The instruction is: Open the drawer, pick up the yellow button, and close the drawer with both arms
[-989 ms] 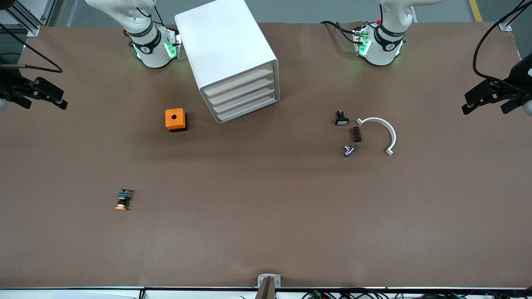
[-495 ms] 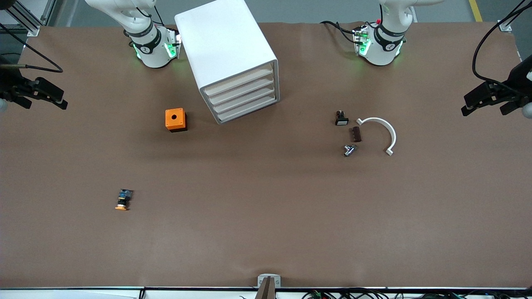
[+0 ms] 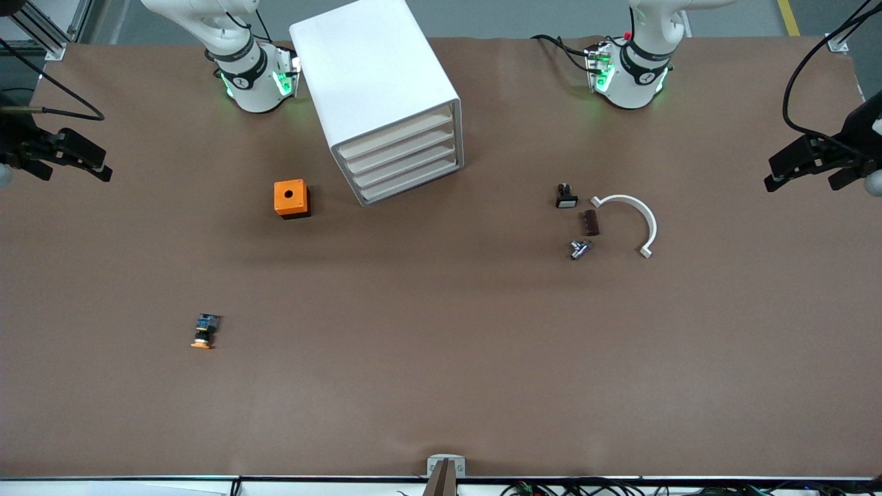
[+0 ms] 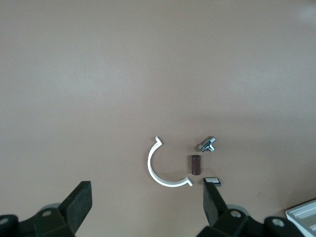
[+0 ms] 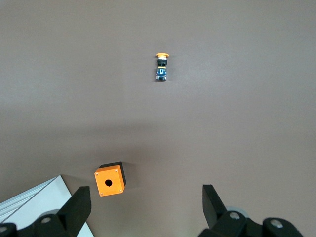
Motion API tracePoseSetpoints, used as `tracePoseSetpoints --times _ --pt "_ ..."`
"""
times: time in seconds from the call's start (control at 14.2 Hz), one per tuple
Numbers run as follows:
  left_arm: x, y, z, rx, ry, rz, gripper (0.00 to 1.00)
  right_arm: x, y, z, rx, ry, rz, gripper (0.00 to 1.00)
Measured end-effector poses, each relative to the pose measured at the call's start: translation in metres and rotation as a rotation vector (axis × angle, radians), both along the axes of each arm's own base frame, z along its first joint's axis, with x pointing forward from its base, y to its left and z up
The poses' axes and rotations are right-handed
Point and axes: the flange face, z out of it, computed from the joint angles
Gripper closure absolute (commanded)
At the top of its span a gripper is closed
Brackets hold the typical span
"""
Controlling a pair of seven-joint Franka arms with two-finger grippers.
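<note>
Your left gripper (image 3: 803, 165) and right gripper (image 3: 76, 158) hang over the desk (image 3: 441, 358) ends, jaws wide open (holding nothing); the button (image 3: 204, 331) lies unobstructed.

I observe the button (image 3: 204, 331), orange cap, black body, blue end, lying on its side on the worktop (image 3: 441, 358); the drawer unit (image 3: 383, 96) stands with all four drawers shut.

I can't read any text, label, brand or number from here (the small dark marks on the arm bases (image 3: 251, 81) by the drawer cabinet (image 3: 377, 96) stay illegible to me).
</note>
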Motion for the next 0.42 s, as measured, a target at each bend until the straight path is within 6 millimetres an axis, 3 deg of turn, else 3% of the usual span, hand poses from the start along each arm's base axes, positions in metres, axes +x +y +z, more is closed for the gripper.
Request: tracePoseSetpoints --times 0.42 --pt "-0.0002 0.0004 -0.0056 0.001 0.028 0.000 0.01 0.0000 0.0000 0.0000 0.000 0.000 0.000 0.00"
